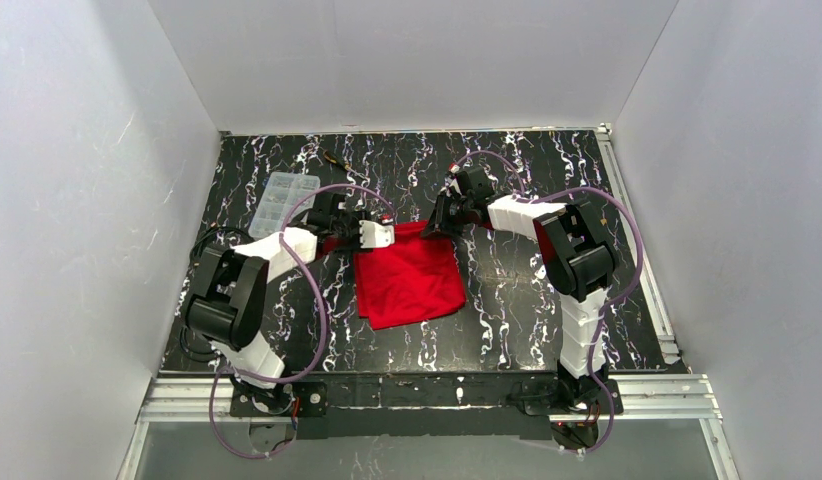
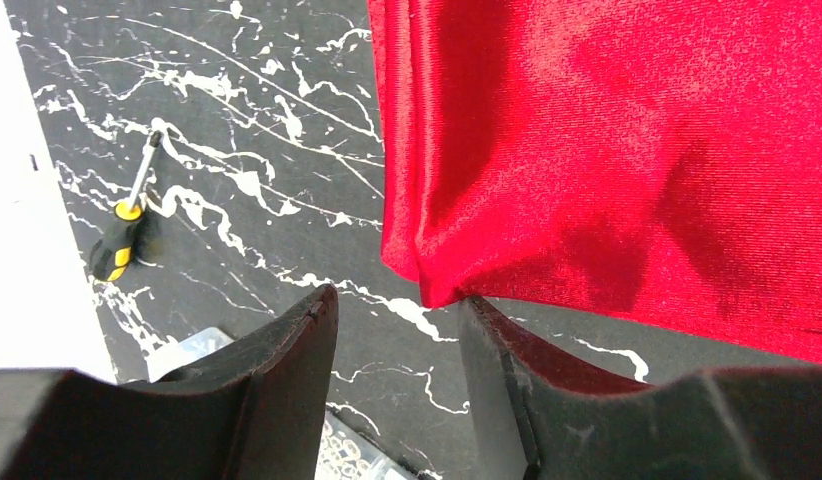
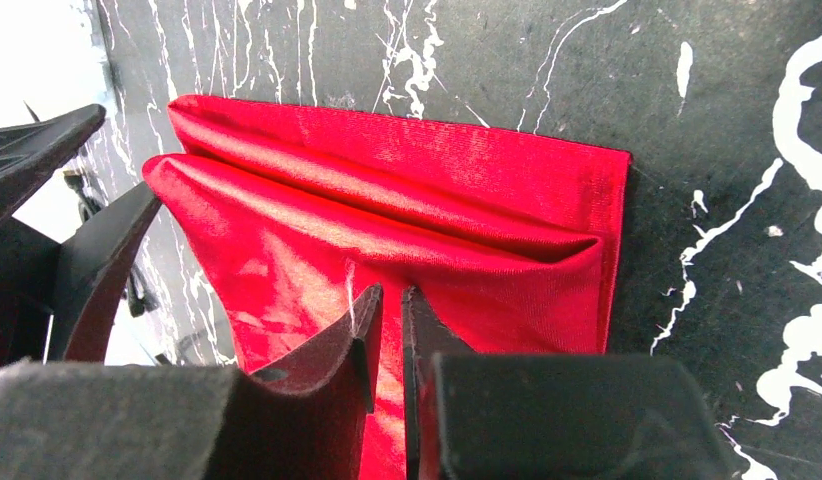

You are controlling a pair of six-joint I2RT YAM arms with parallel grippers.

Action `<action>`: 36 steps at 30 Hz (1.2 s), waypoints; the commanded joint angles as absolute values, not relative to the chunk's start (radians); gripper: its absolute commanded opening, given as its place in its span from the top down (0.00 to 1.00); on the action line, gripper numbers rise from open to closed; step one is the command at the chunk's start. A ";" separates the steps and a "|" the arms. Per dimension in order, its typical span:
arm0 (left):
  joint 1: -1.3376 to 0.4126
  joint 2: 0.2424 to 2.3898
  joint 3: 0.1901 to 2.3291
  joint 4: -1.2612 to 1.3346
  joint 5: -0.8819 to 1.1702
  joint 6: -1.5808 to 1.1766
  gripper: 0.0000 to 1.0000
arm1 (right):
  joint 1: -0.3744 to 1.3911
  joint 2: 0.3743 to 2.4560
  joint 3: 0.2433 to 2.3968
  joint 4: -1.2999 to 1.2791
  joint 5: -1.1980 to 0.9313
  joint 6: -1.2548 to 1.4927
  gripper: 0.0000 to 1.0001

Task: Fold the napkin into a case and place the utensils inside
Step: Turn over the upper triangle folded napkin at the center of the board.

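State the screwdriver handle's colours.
The screwdriver handle is black and yellow, clearest in the left wrist view.

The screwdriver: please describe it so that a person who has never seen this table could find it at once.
On the black marbled table, look at the far left part, where a clear plastic compartment box lies. The screwdriver lies just beyond that box, nearer the back wall. It alone has a black-and-yellow handle and a thin metal shaft.

You have no text, label, brand, number or sign to read in any of the three views; no surface carries legible markings.
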State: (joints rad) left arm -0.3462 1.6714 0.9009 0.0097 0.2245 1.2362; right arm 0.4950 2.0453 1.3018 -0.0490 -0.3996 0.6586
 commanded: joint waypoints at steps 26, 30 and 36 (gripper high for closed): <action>-0.362 1.545 0.803 0.054 0.275 1.234 0.45 | 0.496 2.017 1.312 0.036 -0.431 0.702 0.84; -0.372 1.537 0.766 0.061 0.277 1.312 0.56 | 0.497 2.017 1.307 0.042 -0.434 0.707 0.85; -0.376 1.543 0.748 0.110 0.265 1.321 0.77 | 0.494 2.015 1.303 0.041 -0.435 0.706 0.85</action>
State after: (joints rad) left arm -0.3706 1.5665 0.7582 0.0746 0.2455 1.2945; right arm 0.4950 2.0453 1.3014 0.0044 -0.4221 0.7040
